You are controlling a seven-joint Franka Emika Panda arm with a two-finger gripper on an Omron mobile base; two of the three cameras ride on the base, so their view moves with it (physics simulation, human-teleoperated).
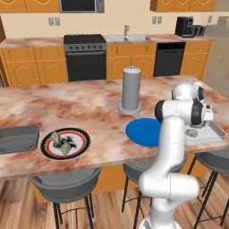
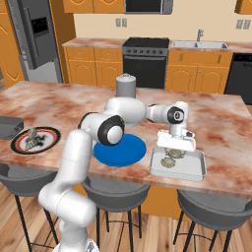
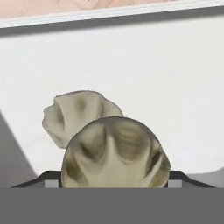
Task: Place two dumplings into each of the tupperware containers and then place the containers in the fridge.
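My gripper (image 2: pixel 173 149) hangs low over the pale tupperware container (image 2: pixel 195 170) at the counter's right end, shut on a dumpling (image 3: pixel 114 153) that spans the gap between the fingertips (image 3: pixel 48 183). A second dumpling (image 3: pixel 74 113) lies on that tray's floor just beyond it, also seen as a dumpling (image 2: pixel 168 163) in the right base view. Two more dumplings (image 1: pixel 60 142) lie on the white plate with the black-red rim (image 1: pixel 82 136). The dark grey tupperware container (image 1: pixel 18 138) sits beside that plate at the left end. The fridge (image 2: pixel 37 39) stands at the far left.
A round blue plate (image 1: pixel 141 132) lies between the arm and the pale tray. A grey paper-towel roll (image 1: pixel 131 89) stands mid-counter. Stools (image 1: pixel 67 183) line the near counter edge. A black oven (image 1: pixel 86 56) and a dishwasher (image 1: pixel 169 58) stand along the back wall.
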